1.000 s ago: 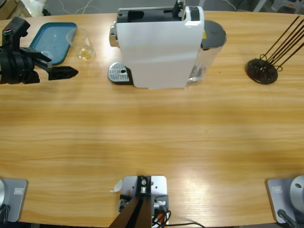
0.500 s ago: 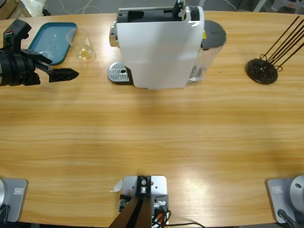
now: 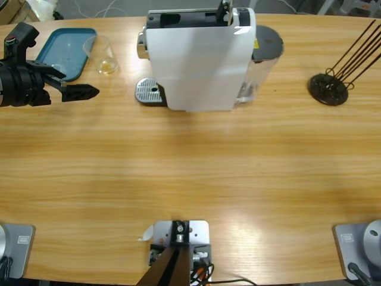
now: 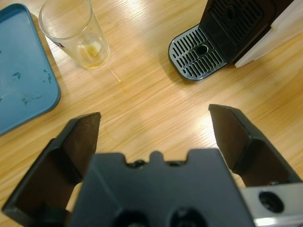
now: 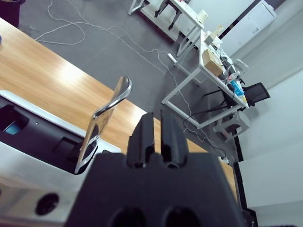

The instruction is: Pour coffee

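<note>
Pale wooden planks of the long table (image 3: 190,173) run from edge to edge under the high camera. At the middle of the far edge stands a white coffee machine (image 3: 199,59), its silver lever (image 5: 105,120) raised on top and its perforated drip tray (image 3: 149,92) jutting out toward the left end. A clear water tank (image 3: 259,65) with a grey lid sits against the machine's right side. Near the far left corner lies a blue tray (image 3: 66,52), and just beside its right edge stands a clear glass (image 3: 102,55), upright on the wood. The coffee (image 4: 92,51) is a shallow pale amber pool in the bottom of that glass. Close to the right end, near the far edge, a black round stand (image 3: 328,88) holds thin dark rods that lean away toward the corner.

The left gripper (image 3: 76,92) comes in from the left edge, low over the table and in front of the tray, pointing toward the drip tray; its jaws are spread wide with only bare wood between them, and the glass is near but apart from them. The right gripper (image 5: 156,135) appears only in its wrist view, above the machine's top beside the lever, tilted up toward a grey floor with cables and desks; its two jaws are pressed together and hold nothing.
</note>
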Controlling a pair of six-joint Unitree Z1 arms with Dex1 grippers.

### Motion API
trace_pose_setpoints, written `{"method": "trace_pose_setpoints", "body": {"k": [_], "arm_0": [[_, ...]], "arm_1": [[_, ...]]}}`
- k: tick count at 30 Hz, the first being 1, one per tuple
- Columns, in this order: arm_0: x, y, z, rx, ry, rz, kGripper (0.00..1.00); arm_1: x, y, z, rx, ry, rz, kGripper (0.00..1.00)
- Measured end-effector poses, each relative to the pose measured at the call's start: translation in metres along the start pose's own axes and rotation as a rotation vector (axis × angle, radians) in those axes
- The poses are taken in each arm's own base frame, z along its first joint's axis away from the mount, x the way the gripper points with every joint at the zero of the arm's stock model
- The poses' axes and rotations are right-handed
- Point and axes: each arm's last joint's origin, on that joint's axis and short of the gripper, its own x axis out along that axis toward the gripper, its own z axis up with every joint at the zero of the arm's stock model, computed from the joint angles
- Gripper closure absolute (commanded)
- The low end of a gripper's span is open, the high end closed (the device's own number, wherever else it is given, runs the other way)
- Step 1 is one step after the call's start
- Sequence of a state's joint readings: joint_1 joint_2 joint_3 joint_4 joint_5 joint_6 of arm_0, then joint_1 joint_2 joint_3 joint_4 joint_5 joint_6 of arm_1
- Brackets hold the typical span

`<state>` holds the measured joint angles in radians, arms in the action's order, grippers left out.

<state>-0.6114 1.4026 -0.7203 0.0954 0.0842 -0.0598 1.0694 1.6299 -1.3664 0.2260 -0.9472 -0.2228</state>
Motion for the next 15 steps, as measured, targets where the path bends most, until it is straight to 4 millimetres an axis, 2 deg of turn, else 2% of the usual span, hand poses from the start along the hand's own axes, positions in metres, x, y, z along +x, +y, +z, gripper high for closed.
{"method": "trace_pose_setpoints", "body": {"k": [5, 10, 15], "arm_0": [[0.000, 0.000, 0.000, 0.000, 0.000, 0.000, 0.018], [0.000, 0.000, 0.000, 0.000, 0.000, 0.000, 0.018], [0.000, 0.000, 0.000, 0.000, 0.000, 0.000, 0.018]], "arm_1": [[0.009, 0.013, 0.001, -0.021, 0.014, 0.003, 1.000], [0.020, 0.026, 0.012, -0.033, 0.014, 0.004, 1.000], [0.024, 0.028, 0.022, -0.045, 0.004, 0.001, 1.000]]}}
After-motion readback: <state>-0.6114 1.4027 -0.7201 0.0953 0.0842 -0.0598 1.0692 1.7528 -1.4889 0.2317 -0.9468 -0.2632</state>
